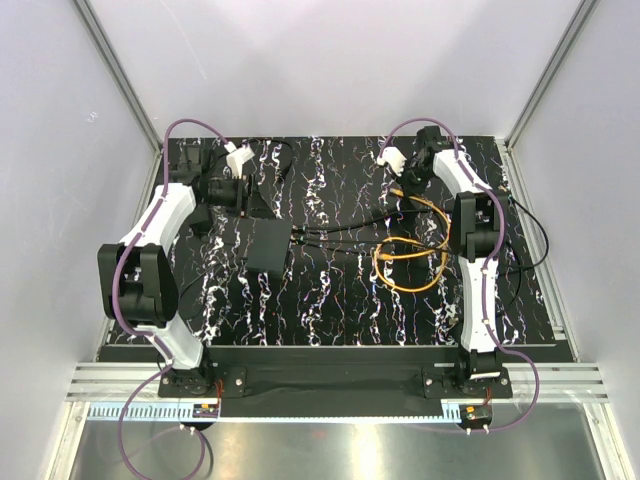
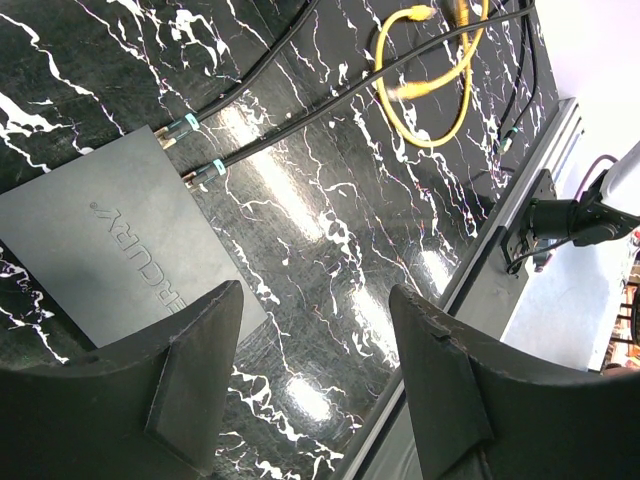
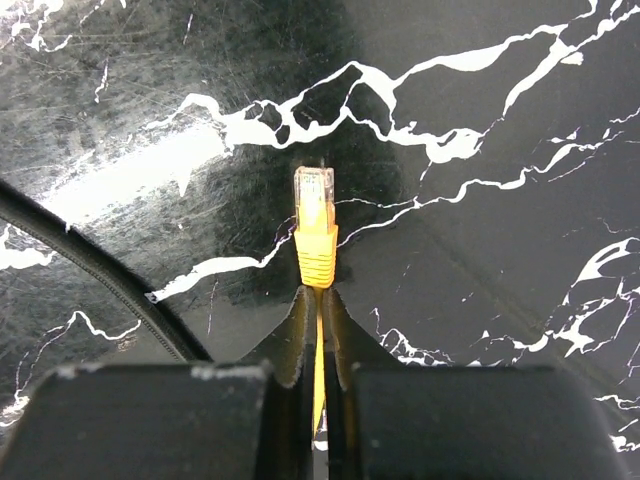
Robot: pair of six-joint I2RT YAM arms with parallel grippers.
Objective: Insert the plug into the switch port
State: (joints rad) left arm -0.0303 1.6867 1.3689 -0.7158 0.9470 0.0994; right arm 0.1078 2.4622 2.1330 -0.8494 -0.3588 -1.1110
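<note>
The switch, a flat matte-black box (image 1: 267, 247), lies left of centre on the marbled mat. It also shows in the left wrist view (image 2: 110, 250). Two thin black cables (image 2: 300, 115) are plugged into its right edge; a free port cannot be made out. My right gripper (image 3: 318, 295) is shut on the orange cable just behind the plug (image 3: 315, 225), which points away from the fingers, just over the mat. In the top view this gripper (image 1: 408, 188) is at the back right, far from the box. My left gripper (image 2: 315, 300) is open and empty, above the mat beside the box.
The orange cable's coil (image 1: 410, 262) lies on the mat right of centre, and shows in the left wrist view (image 2: 425, 80). A black cable (image 3: 90, 270) crosses the mat left of the right gripper. The mat's front edge meets a metal rail (image 1: 330, 375).
</note>
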